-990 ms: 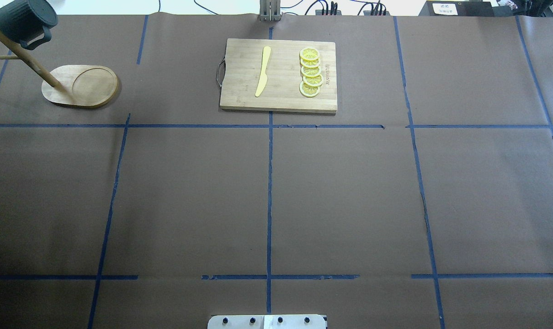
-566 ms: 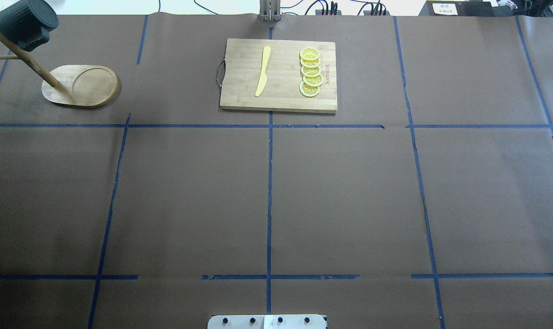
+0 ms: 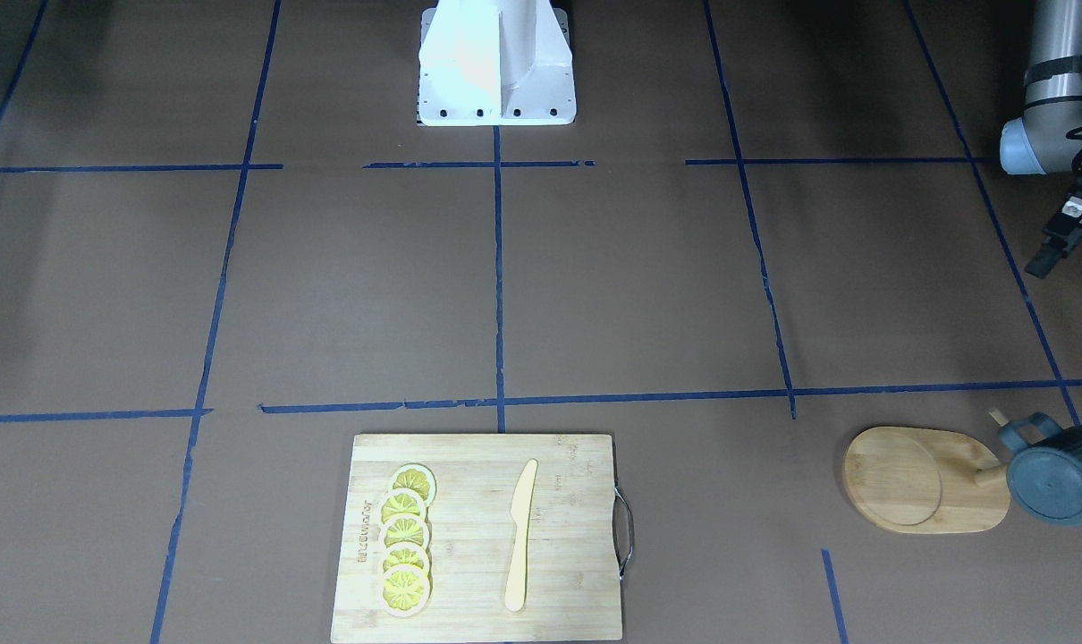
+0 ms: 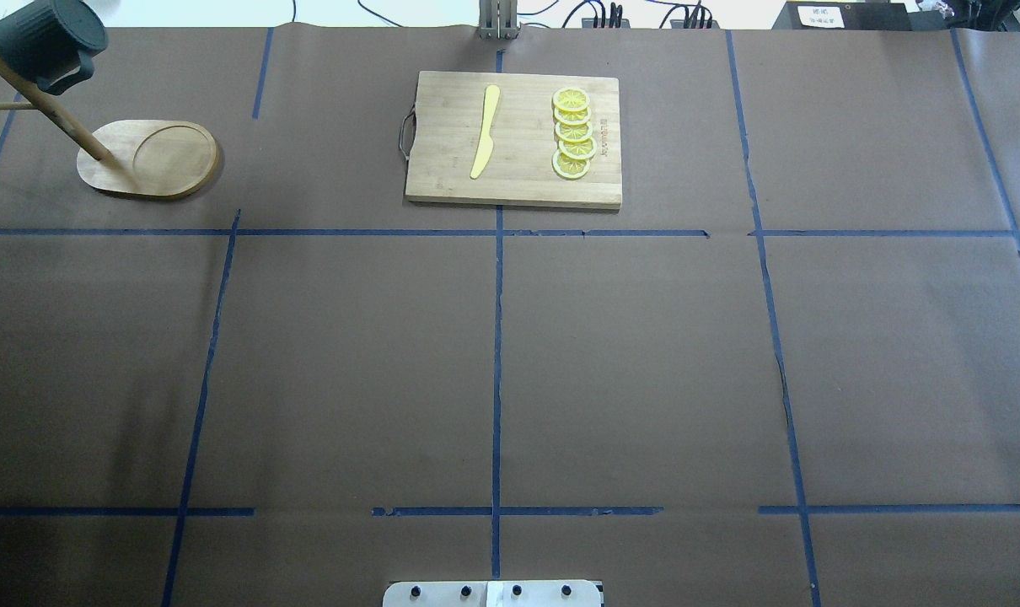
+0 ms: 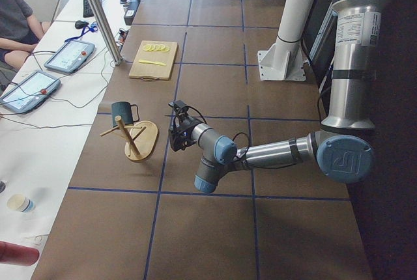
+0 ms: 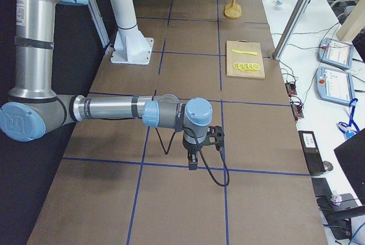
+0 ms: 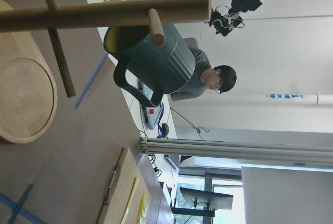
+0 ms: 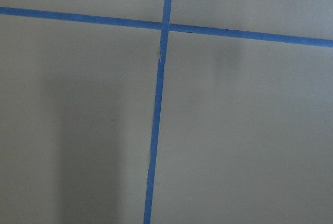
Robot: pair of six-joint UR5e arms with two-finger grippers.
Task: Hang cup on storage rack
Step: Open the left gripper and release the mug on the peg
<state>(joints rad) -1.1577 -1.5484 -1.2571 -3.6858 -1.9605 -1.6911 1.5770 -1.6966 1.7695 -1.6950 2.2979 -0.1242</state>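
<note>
The dark blue-grey ribbed cup hangs with its mouth over a peg of the light wooden storage rack at the table's far left. It also shows in the front view beside the rack's oval base, and in the left wrist view under the dowel post. My left gripper is clear of the cup, well back from the rack, and looks open and empty. My right gripper points down over bare table far from the rack; it is empty, but I cannot tell whether it is open or closed.
A bamboo cutting board with a yellow knife and several lemon slices lies at the far middle. The robot's white base stands at the near edge. A side desk with tablets runs beyond the table's far edge.
The cup has swung slightly on its peg and settled. Nothing else on the table has moved.
</note>
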